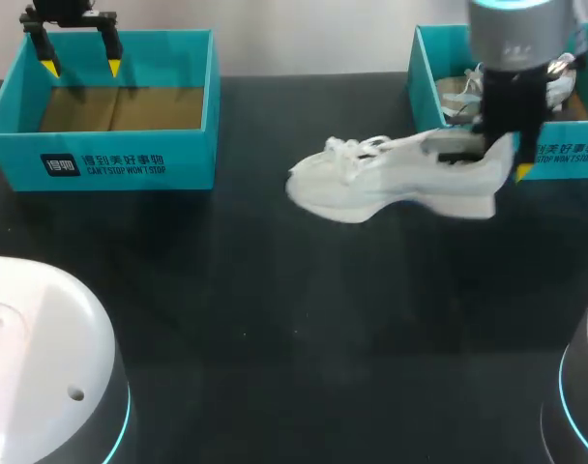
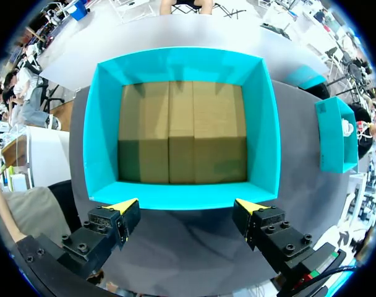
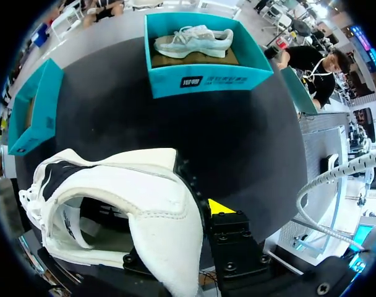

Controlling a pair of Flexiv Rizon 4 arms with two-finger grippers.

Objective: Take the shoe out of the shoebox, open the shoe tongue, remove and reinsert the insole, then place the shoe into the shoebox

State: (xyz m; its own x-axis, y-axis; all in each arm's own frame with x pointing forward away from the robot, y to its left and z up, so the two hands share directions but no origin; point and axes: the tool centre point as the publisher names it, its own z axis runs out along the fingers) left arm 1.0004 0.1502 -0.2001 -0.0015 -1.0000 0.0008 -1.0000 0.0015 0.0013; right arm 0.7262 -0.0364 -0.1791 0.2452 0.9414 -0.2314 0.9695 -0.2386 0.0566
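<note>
Right gripper (image 1: 489,162): closed on the heel of the white shoe (image 1: 400,179). One finger is down inside the shoe's opening. The other finger, with its yellow tip showing, presses on the outside of the heel.
White shoe: held by the right gripper over the dark surface (image 1: 275,338). The toe points away from the gripper toward the left arm's side. The laces (image 1: 357,147) are on top. The sole is clear of the surface.
Right shoebox (image 3: 206,80): blue-green, open on top. It sits on the surface ahead of the right gripper, just past the held shoe.
Second shoe (image 3: 194,40): pale, lying on its side inside the right shoebox, apart from the right gripper.
Left gripper (image 2: 187,207): open, with its two yellow tips wide apart and nothing between them. It hangs over the near wall of the left shoebox (image 2: 182,195).
Left shoebox: blue-green, open on top, right under and ahead of the left gripper. Only its brown cardboard floor shows inside. It is well apart from the right gripper and the held shoe.
</note>
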